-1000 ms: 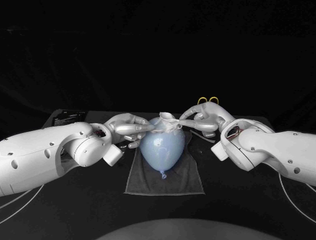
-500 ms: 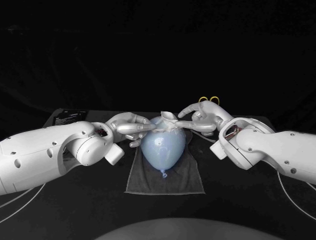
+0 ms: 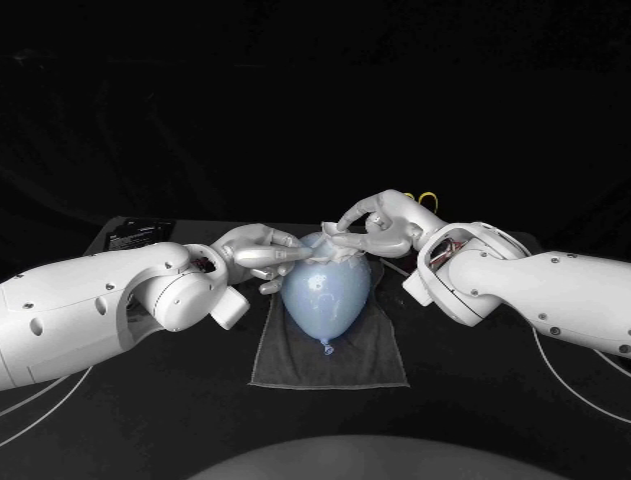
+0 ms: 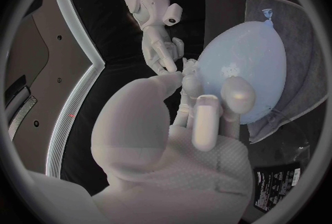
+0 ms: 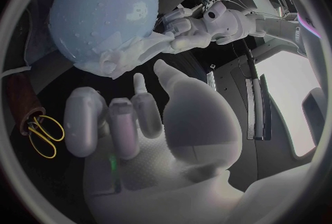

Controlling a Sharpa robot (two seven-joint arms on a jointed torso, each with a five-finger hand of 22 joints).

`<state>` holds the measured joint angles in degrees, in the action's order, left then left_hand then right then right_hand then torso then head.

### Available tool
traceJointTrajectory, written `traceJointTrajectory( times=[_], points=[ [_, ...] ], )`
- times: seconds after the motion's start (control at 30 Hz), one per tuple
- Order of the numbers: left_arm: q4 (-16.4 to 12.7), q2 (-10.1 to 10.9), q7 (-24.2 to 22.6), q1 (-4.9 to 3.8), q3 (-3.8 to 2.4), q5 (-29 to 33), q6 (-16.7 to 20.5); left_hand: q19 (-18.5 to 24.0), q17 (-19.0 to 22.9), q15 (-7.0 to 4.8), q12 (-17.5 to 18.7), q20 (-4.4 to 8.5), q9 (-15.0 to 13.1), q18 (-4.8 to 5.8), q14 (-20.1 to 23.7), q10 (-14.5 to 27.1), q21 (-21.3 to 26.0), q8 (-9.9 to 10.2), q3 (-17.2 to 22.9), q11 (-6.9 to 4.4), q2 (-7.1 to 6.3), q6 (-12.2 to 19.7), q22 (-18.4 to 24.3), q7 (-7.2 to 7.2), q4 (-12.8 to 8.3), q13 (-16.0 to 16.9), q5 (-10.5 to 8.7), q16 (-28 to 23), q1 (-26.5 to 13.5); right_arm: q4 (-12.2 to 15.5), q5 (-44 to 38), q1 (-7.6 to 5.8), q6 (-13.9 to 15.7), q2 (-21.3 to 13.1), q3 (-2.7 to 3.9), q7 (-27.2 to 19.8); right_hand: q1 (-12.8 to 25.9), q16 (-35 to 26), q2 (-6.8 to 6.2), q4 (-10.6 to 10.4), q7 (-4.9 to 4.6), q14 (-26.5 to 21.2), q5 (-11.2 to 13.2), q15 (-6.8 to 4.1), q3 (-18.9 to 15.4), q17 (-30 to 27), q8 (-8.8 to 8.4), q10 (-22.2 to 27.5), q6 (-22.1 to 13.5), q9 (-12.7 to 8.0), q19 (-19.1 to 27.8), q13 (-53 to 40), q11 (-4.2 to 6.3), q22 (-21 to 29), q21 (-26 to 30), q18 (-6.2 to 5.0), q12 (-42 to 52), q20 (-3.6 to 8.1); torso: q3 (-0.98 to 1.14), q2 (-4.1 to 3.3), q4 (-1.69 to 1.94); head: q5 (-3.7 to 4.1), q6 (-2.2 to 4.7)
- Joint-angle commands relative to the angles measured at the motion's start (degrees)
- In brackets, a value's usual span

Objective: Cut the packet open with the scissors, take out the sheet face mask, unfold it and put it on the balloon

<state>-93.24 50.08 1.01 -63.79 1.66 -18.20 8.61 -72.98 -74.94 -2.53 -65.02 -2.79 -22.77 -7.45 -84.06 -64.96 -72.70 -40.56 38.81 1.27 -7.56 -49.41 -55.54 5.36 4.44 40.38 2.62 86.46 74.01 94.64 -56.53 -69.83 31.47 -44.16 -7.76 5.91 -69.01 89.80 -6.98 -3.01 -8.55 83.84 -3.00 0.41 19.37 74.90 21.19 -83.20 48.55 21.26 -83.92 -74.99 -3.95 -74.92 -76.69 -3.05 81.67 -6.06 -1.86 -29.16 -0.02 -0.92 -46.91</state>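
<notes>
A pale blue balloon (image 3: 325, 292) lies on a grey cloth (image 3: 330, 360) with its knot toward me. The white sheet mask (image 3: 335, 242) sits crumpled on the balloon's far end. My left hand (image 3: 262, 255) pinches the mask (image 4: 188, 69) between thumb and fingers, and one finger rests on the balloon (image 4: 249, 69). My right hand (image 3: 380, 225) arches over the mask from the other side. Its fingertips hover close to the mask (image 5: 114, 59), with nothing between thumb and finger in the right wrist view. Behind the right hand stand the yellow-handled scissors (image 3: 426, 198).
The dark packet (image 3: 135, 233) lies at the table's far left corner. The scissors (image 5: 41, 134) stand in a dark brown holder (image 5: 21, 97). The cloth (image 4: 304, 30) reaches past the balloon on both sides.
My right hand has lifted from the mask and turned at the wrist, its arm swinging inward. The left hand, the mask and the balloon have stayed in place.
</notes>
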Motion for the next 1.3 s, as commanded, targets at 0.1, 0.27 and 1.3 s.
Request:
traceJointTrajectory(
  times=[0.1, 0.27, 1.3],
  points=[
    [-0.2, -0.2, -0.6, -0.01, -0.04, 0.2, 0.0, 0.2, -3.8, -0.09, 0.2, -0.05, -2.3, 0.72, -2.9, -0.1, -0.1, -0.4, 5.0, -0.21, -0.05, 0.2, -0.1, 0.26, -4.6, 0.0, 0.20, 0.3, -0.4, -1.8, -7.3, -0.16, -3.7, 1.4, 0.05, 1.4, -0.8, 0.2, 0.36, -0.2, 0.37, 6.2, 0.2, -0.80, -0.5, 15.1, -0.48, -1.2, 1.8, -0.4, -1.8, -8.0, 0.41, -11.8, -1.2, 0.52, 1.5, 0.51, -0.02, -0.02, -0.02, -0.02, -0.02],
    [-0.2, -0.2, -0.5, -0.01, -0.04, 0.2, 0.0, 0.2, -3.8, -0.09, 0.2, -0.05, -2.3, 0.72, -2.9, -0.1, -0.1, -0.4, 5.0, -0.21, -0.05, 0.2, -0.1, 0.26, -4.6, 0.0, 0.20, 0.3, -0.4, -2.8, -9.0, -0.20, -4.5, 2.5, 0.05, 3.7, -1.3, 0.2, 0.89, -0.3, 0.80, 6.2, 0.2, -1.12, -0.5, 15.1, -0.59, -1.7, 3.3, -0.6, -2.3, -8.6, 0.79, -12.1, -2.4, 0.75, 2.1, 0.77, 0.03, 0.01, -0.03, -0.06, -0.06],
    [-0.3, -0.3, -0.3, -0.01, -0.04, 0.3, -0.5, 0.2, -3.7, -0.07, 0.1, -0.08, -2.4, 0.71, -2.8, -0.2, 0.0, -0.4, 5.1, -0.22, -0.01, 0.3, -0.1, 0.25, -4.6, 0.2, 0.20, 0.3, -0.6, -5.1, -13.2, -0.22, -3.4, 4.6, 0.04, 8.8, -8.2, 0.2, 6.23, 2.9, 3.64, 6.2, 0.2, -3.30, 5.2, 15.1, 1.49, -4.8, 9.3, -0.2, -3.0, -12.4, 3.34, -12.6, -4.6, 1.16, 5.8, 2.58, 0.02, 0.04, -0.02, 0.15, -0.07]
  ],
)
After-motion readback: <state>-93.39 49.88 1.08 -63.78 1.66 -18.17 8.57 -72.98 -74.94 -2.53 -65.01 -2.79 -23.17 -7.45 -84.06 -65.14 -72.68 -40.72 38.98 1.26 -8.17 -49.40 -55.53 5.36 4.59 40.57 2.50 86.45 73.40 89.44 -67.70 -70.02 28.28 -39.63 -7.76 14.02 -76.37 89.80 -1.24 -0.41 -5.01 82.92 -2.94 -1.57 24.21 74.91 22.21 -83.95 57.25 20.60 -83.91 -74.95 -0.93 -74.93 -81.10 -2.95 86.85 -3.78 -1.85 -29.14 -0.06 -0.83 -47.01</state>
